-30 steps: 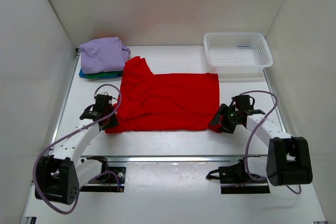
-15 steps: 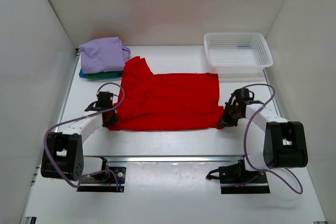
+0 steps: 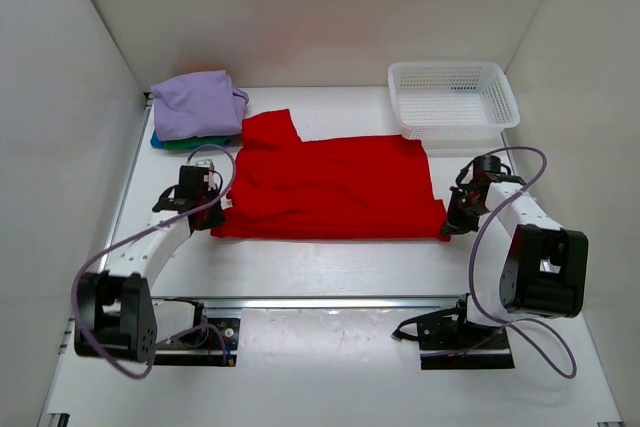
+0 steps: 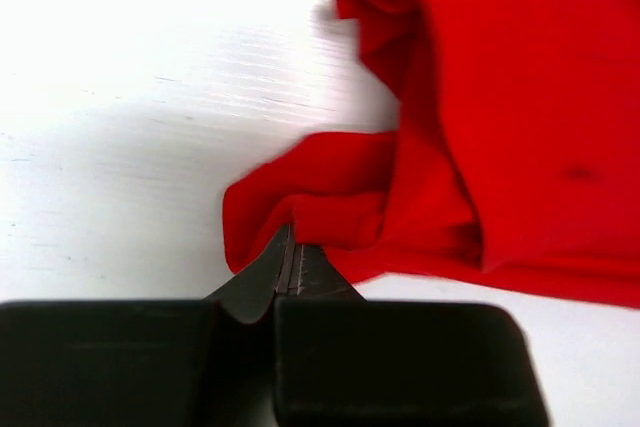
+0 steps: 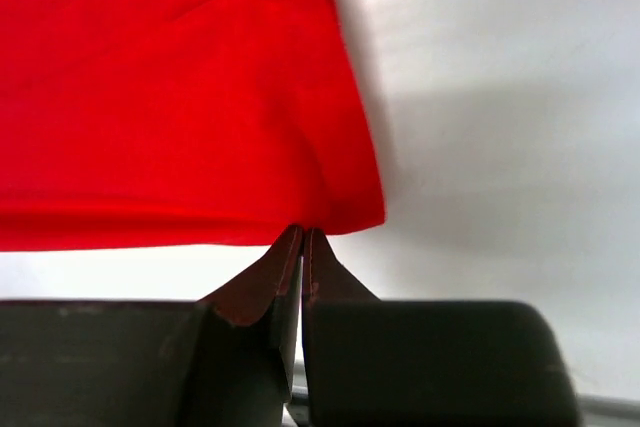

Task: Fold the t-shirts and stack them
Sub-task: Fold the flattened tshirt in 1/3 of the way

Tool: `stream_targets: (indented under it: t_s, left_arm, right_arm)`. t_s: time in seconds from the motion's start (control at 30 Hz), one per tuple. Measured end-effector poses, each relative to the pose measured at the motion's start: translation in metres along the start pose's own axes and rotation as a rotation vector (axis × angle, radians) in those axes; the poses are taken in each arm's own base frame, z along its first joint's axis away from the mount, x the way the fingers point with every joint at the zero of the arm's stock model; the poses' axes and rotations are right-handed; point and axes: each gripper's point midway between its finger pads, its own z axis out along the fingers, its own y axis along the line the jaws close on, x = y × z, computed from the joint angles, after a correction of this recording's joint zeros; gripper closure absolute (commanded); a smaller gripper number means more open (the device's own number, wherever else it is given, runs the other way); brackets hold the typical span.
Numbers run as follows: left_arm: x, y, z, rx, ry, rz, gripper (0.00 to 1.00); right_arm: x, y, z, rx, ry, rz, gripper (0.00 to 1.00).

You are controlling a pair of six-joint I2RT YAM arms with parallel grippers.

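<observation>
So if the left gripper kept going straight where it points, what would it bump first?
The red t-shirt: the left gripper is shut on its corner, and a bunched fold lies right ahead. The table beneath probably comes next, though depth is unclear.

Red tee (image 3: 330, 187) flat (basket (image 3: 455, 127) rear-R)

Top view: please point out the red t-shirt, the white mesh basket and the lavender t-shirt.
red t-shirt (image 3: 330, 187), top view, middle of the spread cloth
white mesh basket (image 3: 452, 97), top view, its bare mesh floor
lavender t-shirt (image 3: 195, 105), top view, upper face of the folded shirt
</observation>
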Motion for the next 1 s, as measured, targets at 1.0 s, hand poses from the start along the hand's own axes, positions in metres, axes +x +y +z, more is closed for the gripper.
stream_targets:
  t_s: [1.0]
  left_arm:
    - [0.006,-0.026,-0.111,0.127,0.007,0.158,1.00]
  right_arm:
    - [0.067,0.010,-0.068,0.074,0.100,-0.119,1.00]
